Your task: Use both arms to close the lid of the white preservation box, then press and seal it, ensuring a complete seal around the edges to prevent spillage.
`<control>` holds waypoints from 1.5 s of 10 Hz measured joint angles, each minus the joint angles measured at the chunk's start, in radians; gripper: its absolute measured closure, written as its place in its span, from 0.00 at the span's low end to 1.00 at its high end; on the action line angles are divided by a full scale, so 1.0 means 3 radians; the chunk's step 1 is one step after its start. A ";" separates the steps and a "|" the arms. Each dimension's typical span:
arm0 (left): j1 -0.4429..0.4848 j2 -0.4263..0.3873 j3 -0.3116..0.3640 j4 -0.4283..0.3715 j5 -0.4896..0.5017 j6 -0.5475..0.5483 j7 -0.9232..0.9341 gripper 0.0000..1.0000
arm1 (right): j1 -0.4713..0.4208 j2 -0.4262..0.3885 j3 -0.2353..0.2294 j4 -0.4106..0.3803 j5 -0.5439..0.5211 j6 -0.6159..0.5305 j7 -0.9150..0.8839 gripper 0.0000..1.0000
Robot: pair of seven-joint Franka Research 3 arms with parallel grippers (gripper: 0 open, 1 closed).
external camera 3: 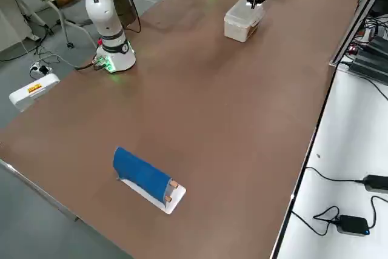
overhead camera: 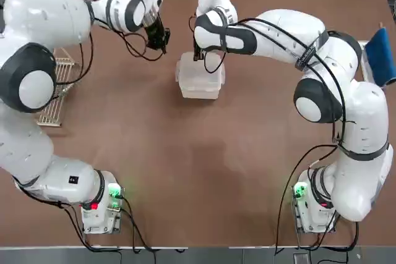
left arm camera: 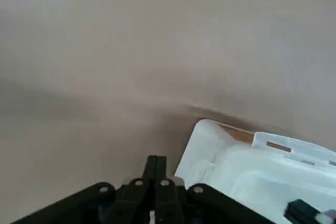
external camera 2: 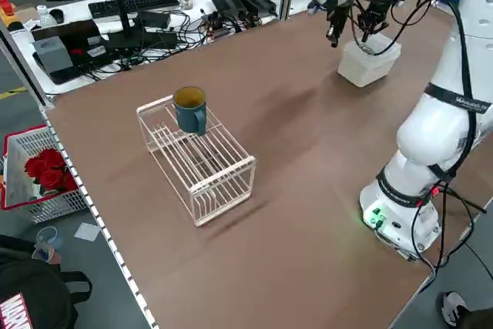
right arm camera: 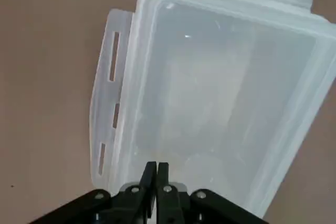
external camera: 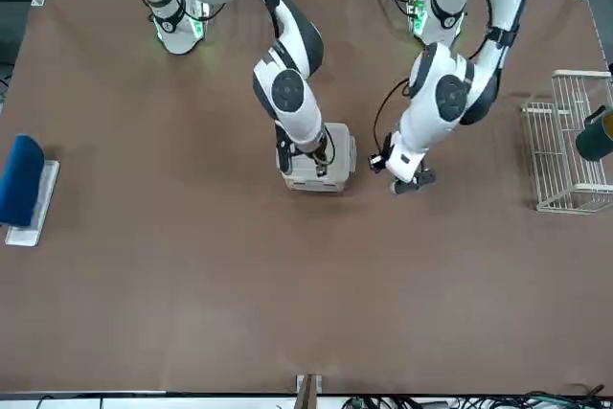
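Brown desk (overhead camera: pixel 185 171), matte, carrying all items, with the two arm bases at its near edge. Left arm: reaches forward and inward; left pincer (overhead camera: pixel 162 42) hangs over bare desk just beside the box's left side, apart from it, fingers pressed together and holding nothing. Right arm: bends across toward the centre; right pincer (right arm camera: pixel 156 174) stands over the far edge of the box, fingers pressed together with their tips at the lid's rim; whether they touch it cannot be told. White preservation box (overhead camera: pixel 199 77): translucent, squarish with rounded corners, sitting upright on the far central part of the desk, between the two pincers. Lid (right arm camera: pixel 220 93): translucent white, lying flat on top of the box and covering it; slotted locking flaps (right arm camera: pixel 107 108) stick outward along its sides. White wire rack (external camera 2: pixel 202 163): at the desk's left edge, well apart from the box, with a dark teal mug (external camera 2: pixel 190 108) standing on top. Blue item (external camera 3: pixel 142 173) on a small white tray (external camera 3: pixel 162 201): at the desk's right edge, well apart from the box.
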 joint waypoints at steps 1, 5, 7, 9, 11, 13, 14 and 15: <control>-0.0042 0.0026 -0.0001 -0.0068 0.0000 0.0080 -0.0053 0.99 | 0.0000 0.0000 0.0000 0.0000 -0.0001 0.0000 0.0000 0.93; -0.0218 0.0069 -0.0006 -0.0153 0.0000 0.0335 -0.0283 0.99 | 0.0000 0.0000 0.0000 0.0001 -0.0004 -0.0001 0.0000 0.93; -0.0307 0.0082 -0.0007 -0.0180 0.0000 0.0406 -0.0338 0.99 | 0.0000 0.0000 0.0000 0.0001 -0.0004 -0.0001 0.0000 0.93; -0.0339 0.0091 -0.0007 -0.0257 0.0000 0.0503 -0.0353 0.99 | -0.0001 0.0000 0.0000 0.0001 -0.0004 -0.0001 0.0000 0.93; -0.0338 0.0093 -0.0006 -0.0310 0.0000 0.0552 -0.0353 0.99 | -0.0002 0.0000 0.0000 0.0001 -0.0004 -0.0001 0.0001 0.93; -0.0339 0.0093 -0.0006 -0.0314 0.0000 0.0573 -0.0362 0.99 | -0.0003 0.0000 0.0000 0.0001 -0.0004 -0.0001 0.0001 0.93; -0.0340 0.0093 -0.0006 -0.0314 0.0000 0.0593 -0.0367 0.99 | -0.0003 0.0000 0.0000 0.0001 -0.0004 -0.0001 0.0002 0.93; -0.0344 0.0097 -0.0007 -0.0315 0.0000 0.0605 -0.0370 0.99 | -0.0004 0.0000 0.0000 0.0001 -0.0004 -0.0001 0.0003 0.93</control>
